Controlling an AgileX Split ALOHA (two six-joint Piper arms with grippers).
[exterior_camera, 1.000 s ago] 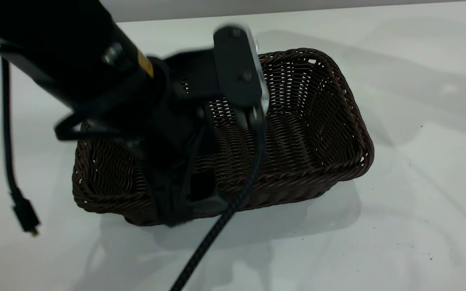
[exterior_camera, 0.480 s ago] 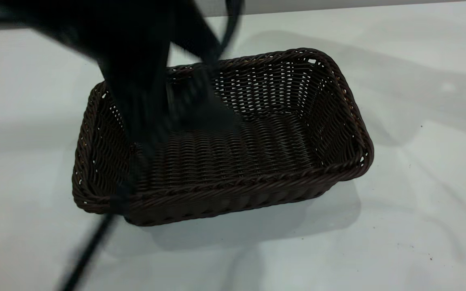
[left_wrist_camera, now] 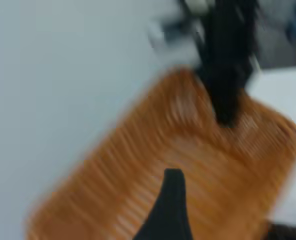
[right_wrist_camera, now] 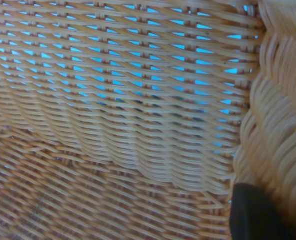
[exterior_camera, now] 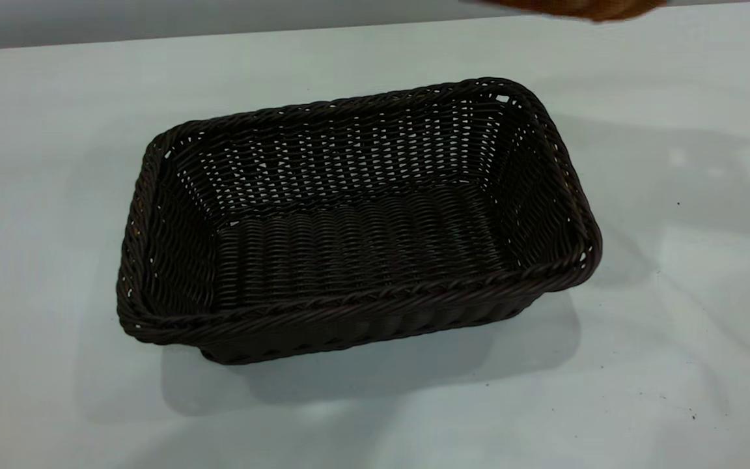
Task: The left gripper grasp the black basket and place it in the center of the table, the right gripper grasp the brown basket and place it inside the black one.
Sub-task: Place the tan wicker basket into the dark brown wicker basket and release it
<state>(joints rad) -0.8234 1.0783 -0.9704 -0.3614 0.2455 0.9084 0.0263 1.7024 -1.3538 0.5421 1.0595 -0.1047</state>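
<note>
The black basket (exterior_camera: 355, 221) stands empty and upright on the table (exterior_camera: 674, 339), with no gripper on it. A blurred strip of the brown basket (exterior_camera: 577, 8) shows at the exterior view's top right edge. In the left wrist view the brown basket (left_wrist_camera: 153, 180) hangs above the table, and my right gripper (left_wrist_camera: 227, 107) grips its far rim. In the right wrist view its weave (right_wrist_camera: 118, 115) fills the frame, with one black finger (right_wrist_camera: 253, 212) against the braided rim (right_wrist_camera: 280, 125). My left gripper (left_wrist_camera: 228, 222) is open and empty, off the exterior view.
White tabletop lies on all sides of the black basket. The table's far edge (exterior_camera: 219, 32) runs along the top of the exterior view, against a grey wall.
My left arm has let go of the black basket's front rim and drawn up and out of the exterior view. The brown basket's edge has come in at the top right.
</note>
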